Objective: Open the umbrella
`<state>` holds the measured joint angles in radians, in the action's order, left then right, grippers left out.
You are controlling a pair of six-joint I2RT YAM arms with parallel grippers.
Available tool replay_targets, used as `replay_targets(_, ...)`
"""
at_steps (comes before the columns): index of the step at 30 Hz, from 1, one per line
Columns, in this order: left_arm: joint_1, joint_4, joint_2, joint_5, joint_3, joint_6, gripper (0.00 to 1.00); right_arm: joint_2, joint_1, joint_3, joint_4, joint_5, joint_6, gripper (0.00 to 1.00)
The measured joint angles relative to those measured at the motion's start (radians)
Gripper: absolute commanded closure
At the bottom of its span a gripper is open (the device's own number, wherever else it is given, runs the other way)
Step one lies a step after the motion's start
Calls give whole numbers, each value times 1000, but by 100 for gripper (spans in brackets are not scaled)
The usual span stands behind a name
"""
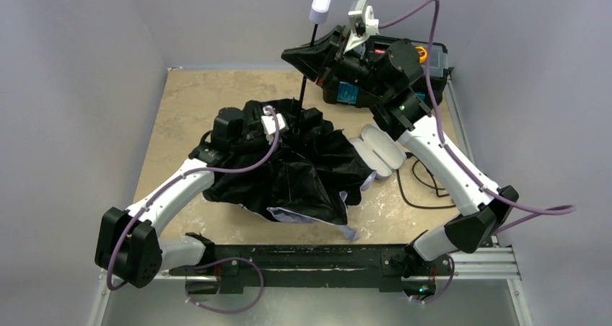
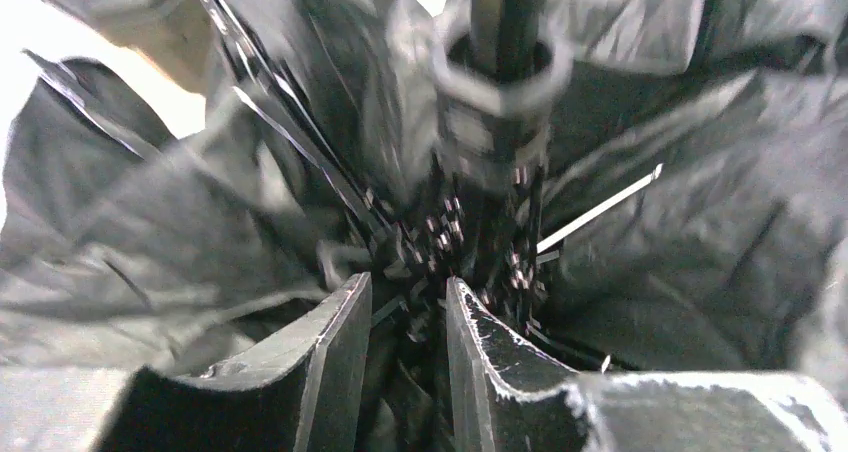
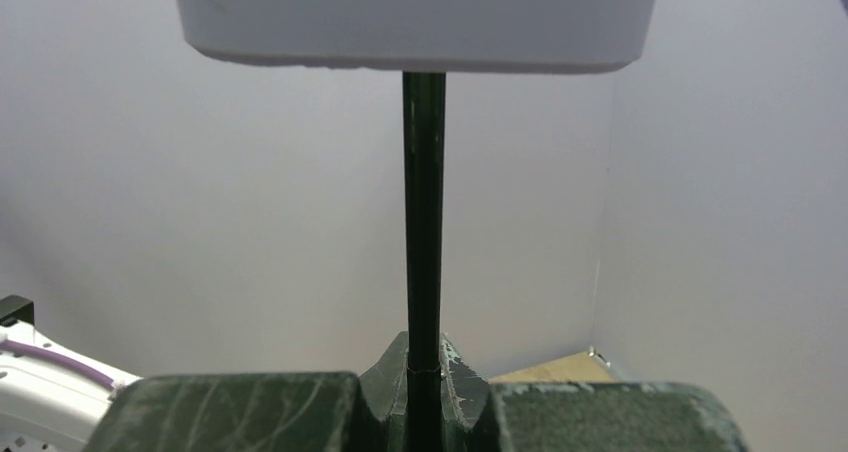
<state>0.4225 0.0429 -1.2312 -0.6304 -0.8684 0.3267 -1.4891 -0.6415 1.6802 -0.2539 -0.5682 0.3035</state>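
Blurred hub [image 2: 497, 97] of the umbrella [image 2: 680, 222]

Tan table [image 1: 188, 102] under umbrella [image 1: 303, 171], case [image 1: 384, 151], perhaps cable [image 1: 417, 192].

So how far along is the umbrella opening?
Done: umbrella shaft extended, right end effector clamped on it below the handle. In hand: left end effector is in among the ribs near the runner; grip unclear. Left: canopy slumps crumpled on the table, not stretched taut, so not open yet.
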Motion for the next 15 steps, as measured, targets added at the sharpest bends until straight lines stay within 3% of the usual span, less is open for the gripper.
replay_targets(15,-6,19,8,-21,76,19,66,-4,-3,83,45,2,18,100)
